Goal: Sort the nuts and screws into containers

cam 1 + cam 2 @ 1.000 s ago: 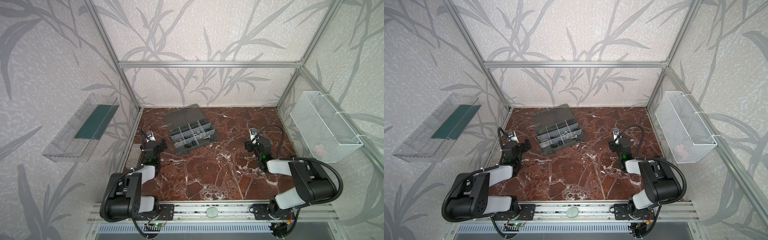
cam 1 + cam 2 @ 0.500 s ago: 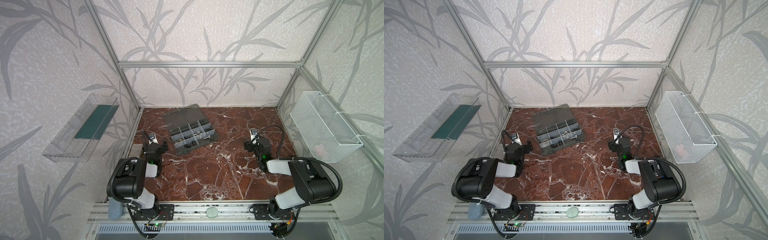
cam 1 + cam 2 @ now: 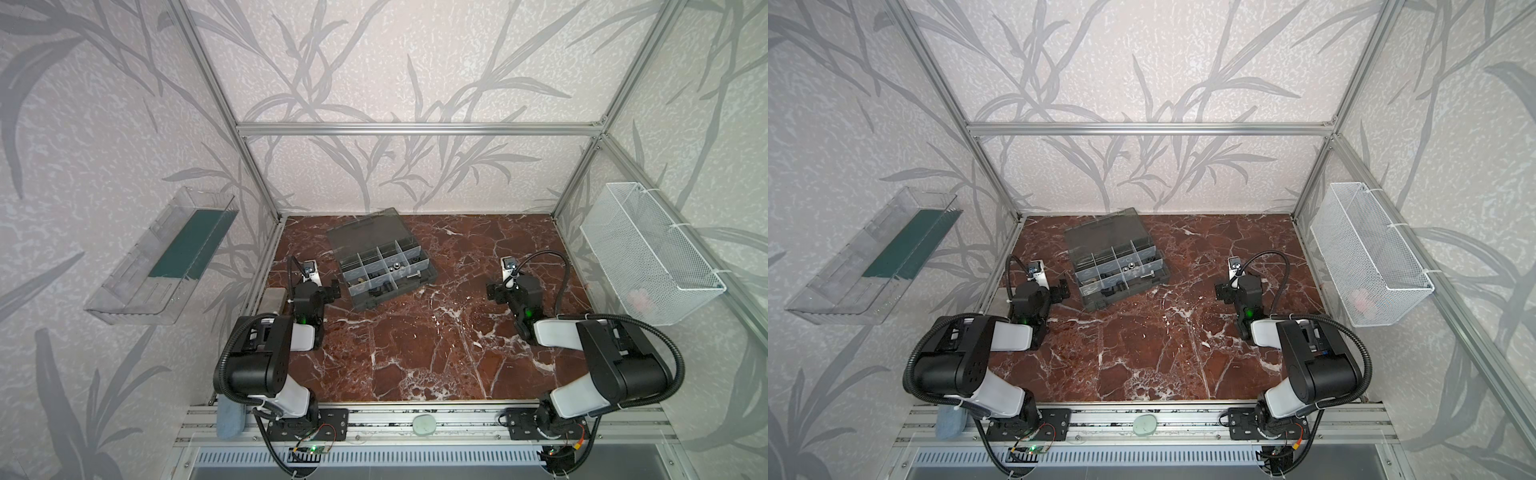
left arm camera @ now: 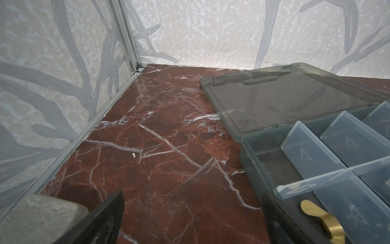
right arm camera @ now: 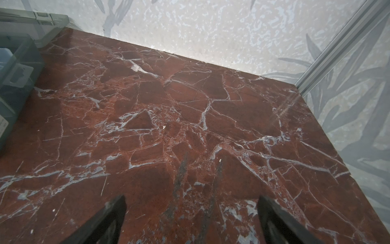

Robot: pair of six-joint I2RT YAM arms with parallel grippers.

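The dark grey organizer case (image 3: 430, 275) (image 3: 1163, 275) lies open at the back left of the marble floor, its smoky lid (image 3: 365, 232) (image 4: 285, 95) flat behind it. Its containers (image 3: 384, 266) (image 4: 312, 156) hold tiny parts: silver nuts (image 3: 397, 264) (image 3: 1130, 264), a silver screw (image 3: 413, 273) and dark bits (image 3: 376, 276). A brass-coloured nut (image 4: 322, 219) lies in the near cell. My left gripper (image 3: 322, 286) (image 4: 190, 211) stands open just left of the case, over bare marble. Right of the case my right gripper (image 3: 500, 287) (image 5: 192, 211) is open over bare marble too.
A grey block (image 3: 274, 299) (image 4: 42, 219) sits by the left wall beside the left gripper. A white mesh basket (image 3: 648, 257) hangs on the right wall, a clear tray (image 3: 166, 257) on the left wall. Metal frame posts edge the floor.
The left arm has folded back, its elbow now raised over its base, with its gripper still beside the case. The right arm has kept its place.
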